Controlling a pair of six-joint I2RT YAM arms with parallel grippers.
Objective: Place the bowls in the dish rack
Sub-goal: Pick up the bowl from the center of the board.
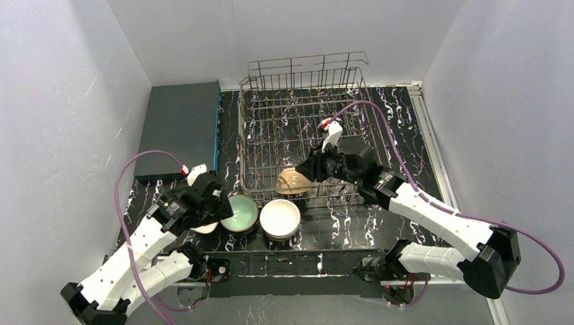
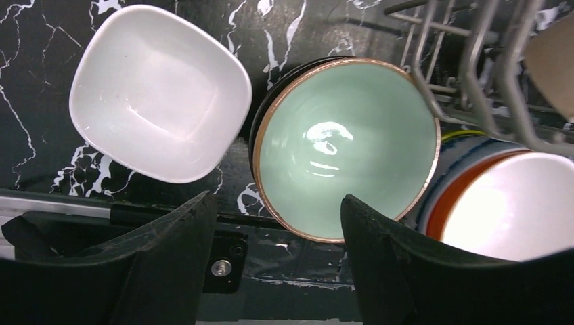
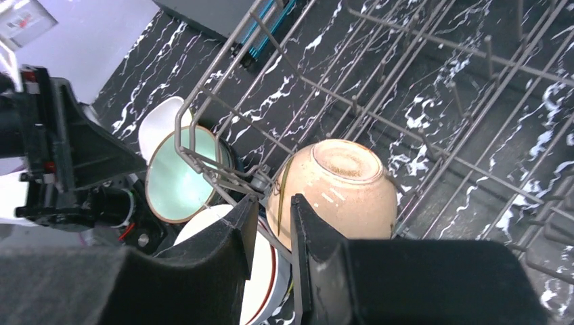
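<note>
The silver wire dish rack (image 1: pixel 306 81) stands at the back centre. My right gripper (image 1: pixel 313 167) is slightly open above a peach-tan bowl (image 3: pixel 342 189), which is tilted base-up in the rack's near-left corner (image 1: pixel 292 181). A mint green bowl (image 2: pixel 345 145) and a white bowl with an orange band (image 2: pixel 518 206) sit on the table just outside the rack's near side. A white squarish bowl (image 2: pixel 159 91) lies to their left. My left gripper (image 2: pixel 277 220) is open and empty, hovering above the near rim of the mint bowl (image 1: pixel 239 212).
A flat dark grey slab (image 1: pixel 179 128) lies at the back left, beside the rack. White walls close in both sides. The arm base rail (image 1: pixel 291 264) runs along the table's near edge. The rack's wire side (image 2: pixel 474 61) is right beside the bowls.
</note>
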